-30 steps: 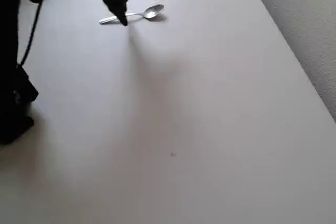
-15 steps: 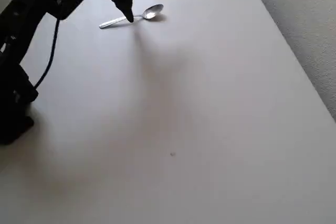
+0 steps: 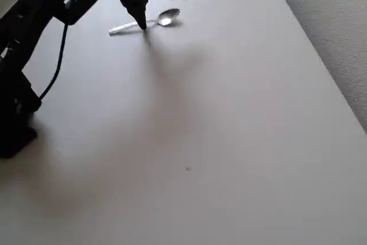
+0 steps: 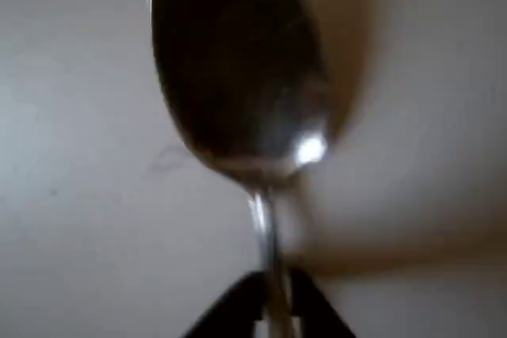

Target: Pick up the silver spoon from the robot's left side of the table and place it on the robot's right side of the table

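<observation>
**Spoon pinched near the bowl, ready to lift**

The gripper [image 3: 141,24] has its fingertips closed on the spoon [image 3: 162,19], clamping the slim handle near the bowl. That is a sensible hold, since the shaft is the narrowest part. From overhead the spoon is near the top of the view, long axis lying across the picture, bowl to the right of the gripper, handle end to its left. In the wrist view the bowl [image 4: 238,69] points straight away from the fingers [image 4: 309,310].

Counted: 1 silver spoon [image 3: 163,18], 1 black arm [image 3: 51,10] with 1 gripper [image 3: 141,23], 1 white table [image 3: 229,130], 1 strip of grey carpet [image 3: 335,21].
</observation>
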Motion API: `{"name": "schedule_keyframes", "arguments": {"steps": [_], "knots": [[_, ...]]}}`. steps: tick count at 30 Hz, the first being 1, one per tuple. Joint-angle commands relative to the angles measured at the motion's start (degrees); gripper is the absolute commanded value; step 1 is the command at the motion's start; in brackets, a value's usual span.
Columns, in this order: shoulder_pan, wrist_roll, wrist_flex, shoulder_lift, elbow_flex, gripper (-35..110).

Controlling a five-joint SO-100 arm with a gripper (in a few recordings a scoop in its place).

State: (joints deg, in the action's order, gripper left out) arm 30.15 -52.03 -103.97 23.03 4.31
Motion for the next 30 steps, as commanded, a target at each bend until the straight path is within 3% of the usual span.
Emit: {"name": "schedule_keyframes", "arguments": {"steps": [1,7,18,30], "knots": [[0.4,1.1,-0.6,-2.5,-6.6,-2],[0.2,5.3,-1.6,-5.1,-15.6,-2],[-0.4,11.5,-1.7,0.9,-16.1,-2],[-4.2,19.4,-2.3,21.4,-10.6,-2]]}}
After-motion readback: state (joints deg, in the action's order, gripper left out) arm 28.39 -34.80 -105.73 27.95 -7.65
